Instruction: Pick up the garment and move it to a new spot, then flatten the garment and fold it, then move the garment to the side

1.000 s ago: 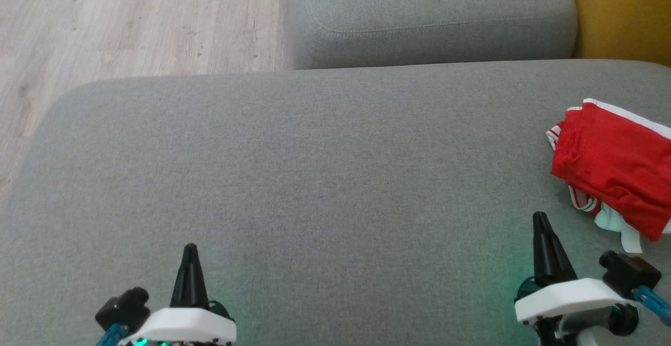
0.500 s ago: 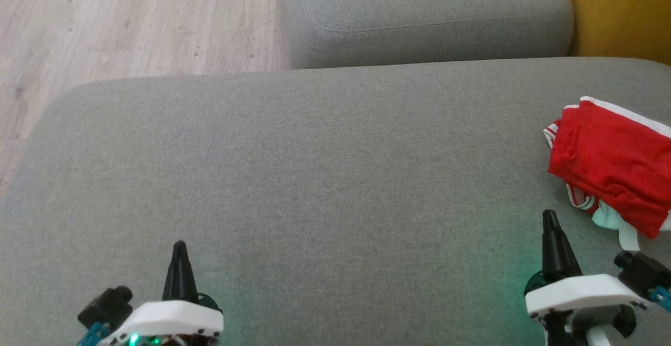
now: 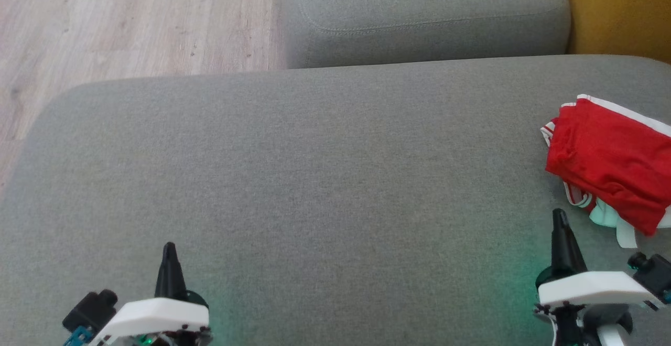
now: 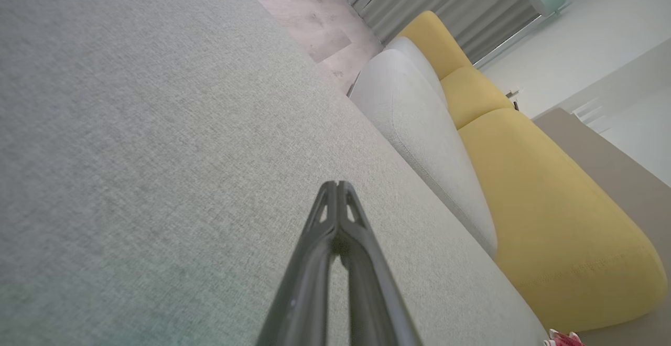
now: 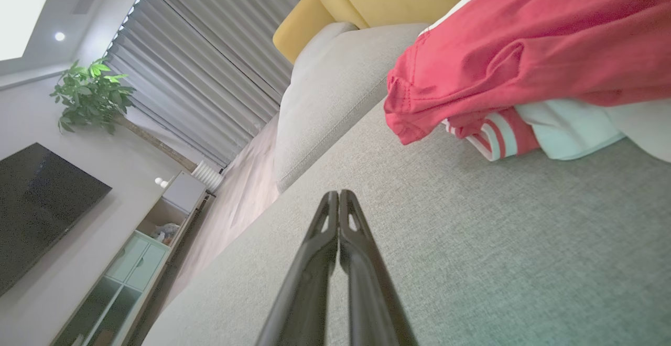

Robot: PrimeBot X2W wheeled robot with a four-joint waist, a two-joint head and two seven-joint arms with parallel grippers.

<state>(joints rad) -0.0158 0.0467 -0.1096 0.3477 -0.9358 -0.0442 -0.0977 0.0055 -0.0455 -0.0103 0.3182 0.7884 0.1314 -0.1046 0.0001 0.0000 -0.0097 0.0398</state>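
Right tool, tapered black, near rumpled red garment on woven cushion

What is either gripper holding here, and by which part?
Nothing. The left gripper and right gripper are both shut and empty over the cushion; the garment lies untouched beside the right one.

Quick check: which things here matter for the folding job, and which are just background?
Job: red garment; grey seat under it; right tool, shut; left tool, shut.
Background: far grey cushion; yellow sofa; wooden floor; plant; television.
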